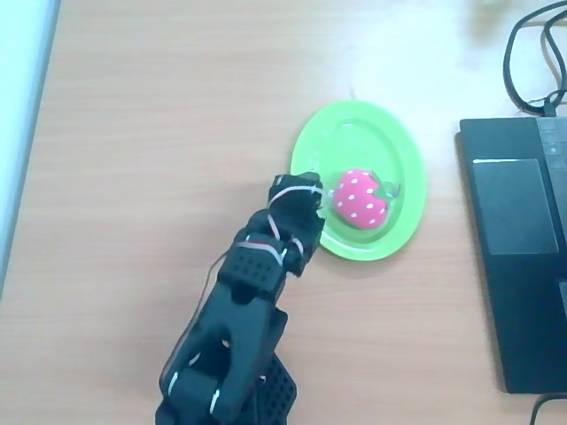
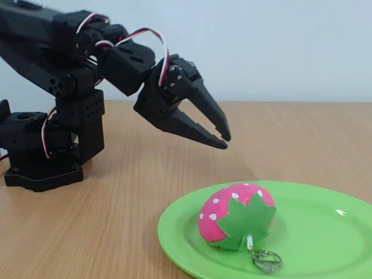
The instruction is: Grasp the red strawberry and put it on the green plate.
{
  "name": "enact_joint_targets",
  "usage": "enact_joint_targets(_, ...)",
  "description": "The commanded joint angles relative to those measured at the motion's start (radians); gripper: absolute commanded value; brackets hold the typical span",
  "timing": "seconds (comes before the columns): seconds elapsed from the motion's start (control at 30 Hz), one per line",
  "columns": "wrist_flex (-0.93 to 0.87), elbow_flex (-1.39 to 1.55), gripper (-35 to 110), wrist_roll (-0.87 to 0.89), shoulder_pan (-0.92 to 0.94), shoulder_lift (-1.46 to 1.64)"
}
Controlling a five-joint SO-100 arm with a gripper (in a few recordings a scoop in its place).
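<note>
Broadly, the wooden table point(image 1: 133, 177) carries everything, and the green plate point(image 1: 354, 119) serves as the landmark. Well off the plate's right side in the overhead view lies a dark laptop point(image 1: 518, 248). The black arm point(image 1: 239, 336) reaches in from the plate's lower left. Its gripper point(image 1: 317, 193) hangs over the plate's left rim, and the fixed view shows it raised clear above the plate, tips angled down. The jaws stand only a little apart and hold nothing.

Near the plate's centre rests a pink strawberry point(image 1: 359, 199) with white dots. It lies on its side, with its green cap turned away from the gripper and a small metal key ring point(image 2: 266, 260) trailing from the cap. It sits just to the right of the fingertips in the overhead view, off the line the gripper points.

Where the red strawberry lies I cannot tell, so its direction from the plate, which the coming reach turns on, remains open. The fruit on the plate is likely not the one to grasp.
</note>
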State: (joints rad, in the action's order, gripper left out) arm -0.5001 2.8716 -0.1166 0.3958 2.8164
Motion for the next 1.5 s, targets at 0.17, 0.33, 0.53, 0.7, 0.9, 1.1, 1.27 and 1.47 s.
enact_joint_targets(0.17, -0.02, 0.227, -8, 0.035, -0.189, 0.35)
enact_joint_targets(0.33, -0.156, 0.296, -8, 0.095, -0.29, 0.446)
enact_joint_targets(0.53, -0.35, 0.318, -8, 0.143, -0.351, 0.479)
enact_joint_targets(0.7, -0.417, 0.298, -8, 0.179, -0.397, 0.479)
enact_joint_targets(0.9, -0.621, 0.241, -8, 0.207, -0.445, 0.479)
enact_joint_targets(1.1, -0.767, 0.207, -8, 0.16, -0.43, 0.479)
enact_joint_targets(1.27, -0.767, 0.207, -6, 0.161, -0.423, 0.479)
enact_joint_targets(1.47, -0.767, 0.207, -5, 0.161, -0.423, 0.479)
